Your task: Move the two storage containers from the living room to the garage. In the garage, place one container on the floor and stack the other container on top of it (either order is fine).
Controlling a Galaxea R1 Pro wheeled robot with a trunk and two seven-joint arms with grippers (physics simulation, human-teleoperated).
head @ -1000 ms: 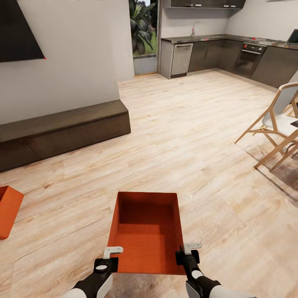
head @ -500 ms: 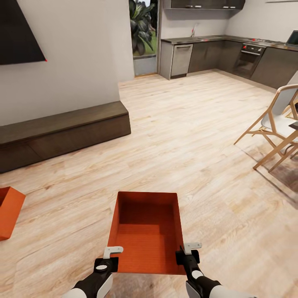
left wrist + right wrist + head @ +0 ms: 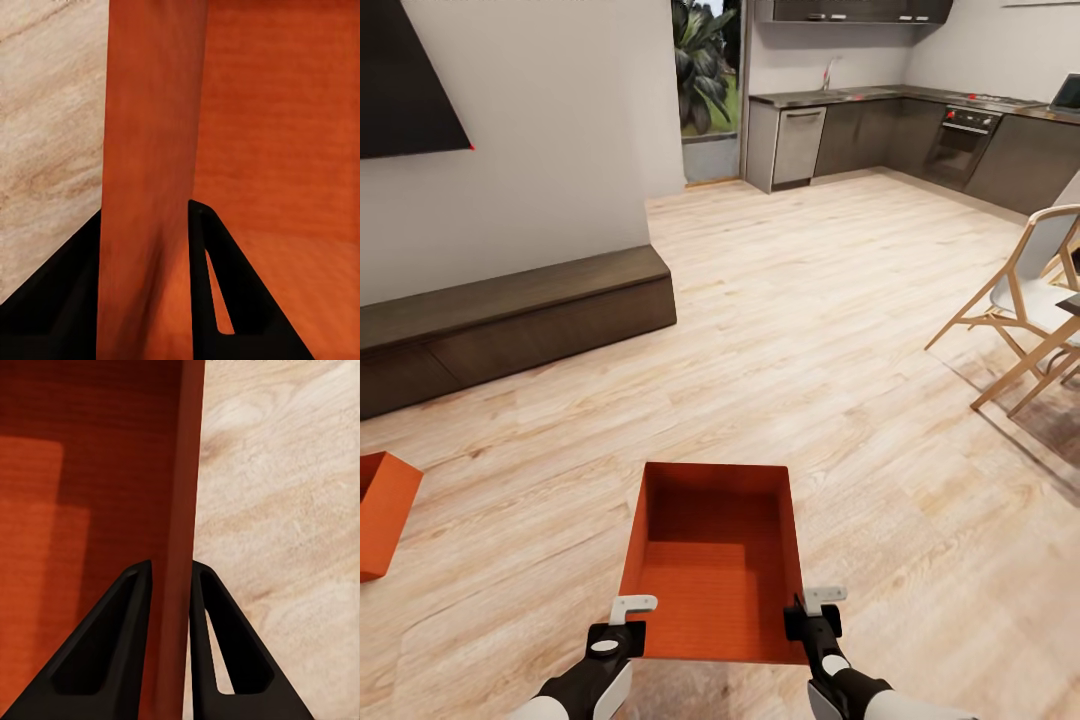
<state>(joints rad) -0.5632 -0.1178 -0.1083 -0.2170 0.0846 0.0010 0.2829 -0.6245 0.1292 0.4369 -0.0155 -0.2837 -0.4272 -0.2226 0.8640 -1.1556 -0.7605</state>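
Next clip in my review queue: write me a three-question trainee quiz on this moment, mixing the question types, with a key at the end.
1. True or false: each pincer has one finger inside and one outside a wall of the carried storage container.
2. Multiple choice: the second storage container lies A) stacked inside the carried one, B) on the wood-plank floor at the robot's left, C) on the chair.
3. Fill in: the robot is in the ____ room, facing toward a kitchen.

Key
1. True: the left pincer straddles the left wall, the right pincer the right wall.
2. B.
3. Living.
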